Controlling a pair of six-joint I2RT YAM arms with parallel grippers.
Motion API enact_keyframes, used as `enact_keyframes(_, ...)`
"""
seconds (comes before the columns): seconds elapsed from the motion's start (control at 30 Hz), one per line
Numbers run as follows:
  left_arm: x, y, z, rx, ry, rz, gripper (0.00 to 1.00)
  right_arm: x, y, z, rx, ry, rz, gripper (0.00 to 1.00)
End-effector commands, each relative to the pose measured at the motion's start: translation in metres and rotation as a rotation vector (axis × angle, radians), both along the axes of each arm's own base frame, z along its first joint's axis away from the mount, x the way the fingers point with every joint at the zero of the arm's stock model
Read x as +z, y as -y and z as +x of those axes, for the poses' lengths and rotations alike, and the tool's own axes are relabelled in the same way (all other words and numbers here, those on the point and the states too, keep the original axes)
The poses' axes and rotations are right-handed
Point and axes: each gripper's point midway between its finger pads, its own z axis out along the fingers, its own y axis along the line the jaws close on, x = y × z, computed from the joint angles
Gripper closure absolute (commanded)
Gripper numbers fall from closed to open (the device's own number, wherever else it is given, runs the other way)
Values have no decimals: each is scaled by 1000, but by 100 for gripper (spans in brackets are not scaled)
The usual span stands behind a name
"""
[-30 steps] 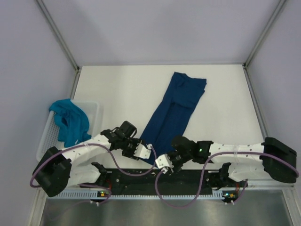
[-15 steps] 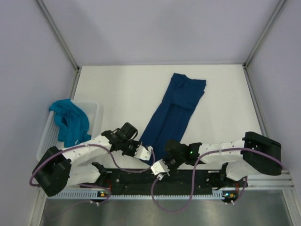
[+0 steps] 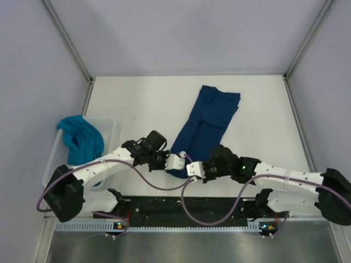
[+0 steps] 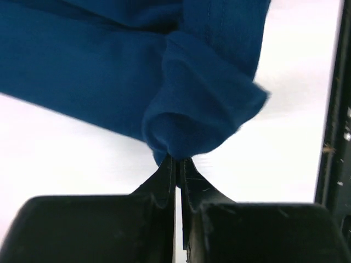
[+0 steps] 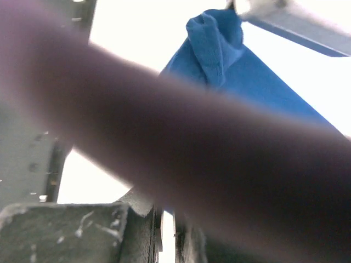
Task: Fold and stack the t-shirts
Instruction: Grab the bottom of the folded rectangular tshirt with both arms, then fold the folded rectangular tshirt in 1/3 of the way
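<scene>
The navy t-shirt (image 3: 205,123) lies folded into a long strip, running diagonally from the far middle of the table toward the arms. Its near end is bunched up. My left gripper (image 4: 176,160) is shut on a rounded wad of that blue cloth (image 4: 197,120); in the top view it (image 3: 178,160) sits at the strip's near left corner. My right gripper (image 3: 193,169) is shut right beside it, against the same near hem. A blurred cable (image 5: 192,148) hides its fingertips in the right wrist view. The teal t-shirt (image 3: 82,141) lies crumpled in the basket.
The white lattice basket (image 3: 52,159) stands at the table's left edge. A black rail (image 3: 181,207) with the arm bases runs along the near edge. Grey walls and metal posts close in the table's back and sides.
Both grippers have shut and moved away from the near edge onto the navy shirt's near end. That end has bunched up and pulled back from the rail.
</scene>
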Motion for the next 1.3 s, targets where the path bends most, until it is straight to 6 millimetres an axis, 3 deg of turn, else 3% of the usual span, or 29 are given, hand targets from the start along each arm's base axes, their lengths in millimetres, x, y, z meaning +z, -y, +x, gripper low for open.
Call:
enact_keyframes(0.0,44,37,40,132,41,-85,100,20,24,42,-215,-3,67,100)
enact_keyframes(0.13,64,60,90,236,118,-84,100,36,48,95,-407,22,116,100)
enact_keyframes(0.27,65,73,139,323,165,-40,100,43,73,142,-576,38,159,100)
enact_keyframes(0.43,76,86,201,427,222,-53,100,40,91,183,-678,97,181,100)
enact_keyframes(0.57,78,102,232,444,254,-80,100,27,107,211,-749,106,157,100)
enact_keyframes(0.73,57,112,249,442,256,-48,100,14,123,236,-813,116,104,100)
enact_keyframes(0.87,39,108,260,465,262,2,100,3,130,242,-822,99,71,100)
enact_keyframes(1.0,31,109,267,479,266,11,100,-10,139,248,-843,92,-2,100)
enact_keyframes(1.07,31,111,273,496,278,5,100,-14,146,253,-885,97,-25,95)
enact_keyframes(1.27,57,120,307,596,388,-84,63,-14,173,284,-1068,109,-25,72)
